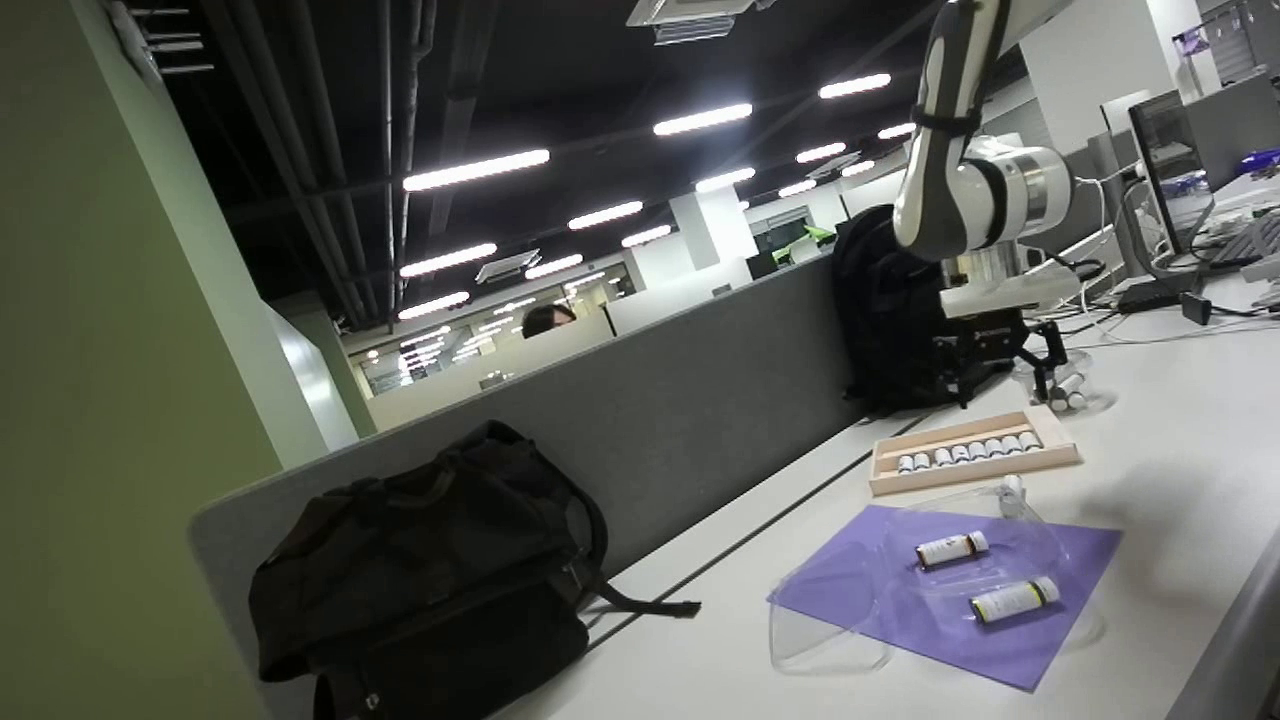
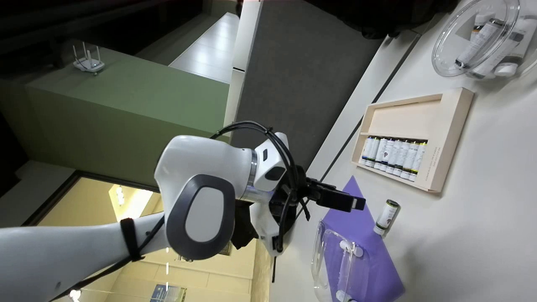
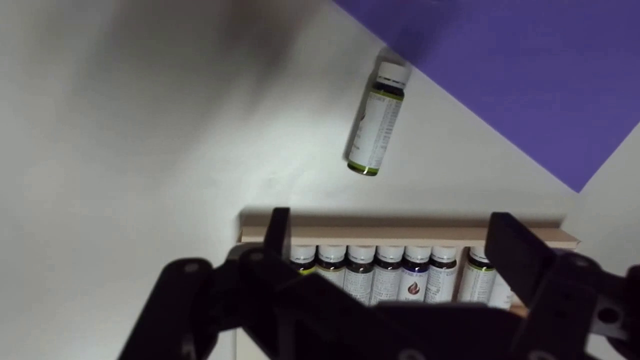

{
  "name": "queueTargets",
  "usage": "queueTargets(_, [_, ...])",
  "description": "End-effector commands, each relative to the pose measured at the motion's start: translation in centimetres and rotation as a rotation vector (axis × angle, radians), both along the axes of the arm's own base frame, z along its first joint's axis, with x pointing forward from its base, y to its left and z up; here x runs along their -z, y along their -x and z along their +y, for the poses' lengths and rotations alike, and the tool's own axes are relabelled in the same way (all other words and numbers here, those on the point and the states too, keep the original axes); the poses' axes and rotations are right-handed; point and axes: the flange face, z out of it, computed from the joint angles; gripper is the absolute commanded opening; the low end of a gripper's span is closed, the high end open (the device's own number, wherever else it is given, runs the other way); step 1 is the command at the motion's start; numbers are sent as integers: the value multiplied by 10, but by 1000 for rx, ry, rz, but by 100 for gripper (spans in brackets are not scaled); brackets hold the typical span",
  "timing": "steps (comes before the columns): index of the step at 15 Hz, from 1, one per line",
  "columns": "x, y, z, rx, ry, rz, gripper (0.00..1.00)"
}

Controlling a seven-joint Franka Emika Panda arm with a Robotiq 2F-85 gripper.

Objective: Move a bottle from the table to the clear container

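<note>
My gripper (image 3: 390,222) stands with fingers (image 3: 277,235) wide apart. The bottle (image 3: 376,125) lies on the table (image 3: 200,190) near the wooden box (image 3: 390,234), its cap (image 3: 392,74) pointing away from it. The box holds 8 more; near it, on purple paper (image 3: 525,80), a clear container (image 1: 1000,565) holds 2.

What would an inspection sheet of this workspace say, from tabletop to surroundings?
Surface: white table, purple sheet on it.
Job's things: loose bottle lying beside the sheet; clear container partly on the sheet; another clear container beyond the wooden box; both hold bottles.
Clutter: that box, with a row of bottles; black bag.
Gripper: open; nothing seen in its grasp.
Cables: black, along the arm.
Surroundings: grey partition, monitor; what looks like a head beyond the partition.
</note>
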Motion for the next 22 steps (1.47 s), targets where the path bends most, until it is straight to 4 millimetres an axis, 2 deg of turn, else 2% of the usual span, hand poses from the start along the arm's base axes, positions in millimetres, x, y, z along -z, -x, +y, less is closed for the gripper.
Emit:
queueTargets(1, [20, -46, 6, 124, -85, 66, 100])
queueTargets(3, [30, -58, 14, 133, -96, 99, 100])
queueTargets(5, [40, -58, 24, 107, -102, 121, 100])
queueTargets(10, [70, -43, 47, 44, -96, 189, 100])
queueTargets(16, [101, -29, 46, 29, -60, 236, 100])
queueTargets(17, [104, -28, 45, 28, -57, 244, 75])
queueTargets(18, [106, -27, 44, 27, -53, 248, 73])
queueTargets(22, [105, -26, 39, 20, -19, 234, 45])
